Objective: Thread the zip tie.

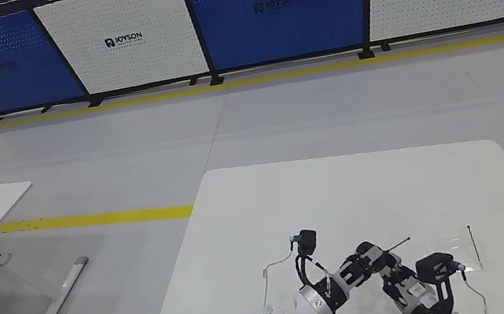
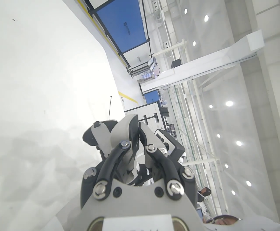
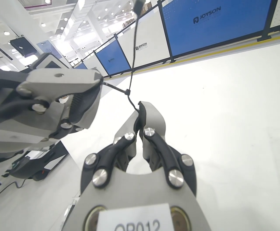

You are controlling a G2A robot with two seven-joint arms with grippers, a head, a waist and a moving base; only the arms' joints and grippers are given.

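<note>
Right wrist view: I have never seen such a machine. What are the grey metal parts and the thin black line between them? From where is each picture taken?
It is a two-armed robot at a white table. The top view looks down from above the arms; each wrist view looks along one arm. In the right wrist view the right arm is the near one, the left arm farther off. The black line is a zip tie: both arms' jaws are shut on it, above the table. A clear bag lies on the table.
</note>
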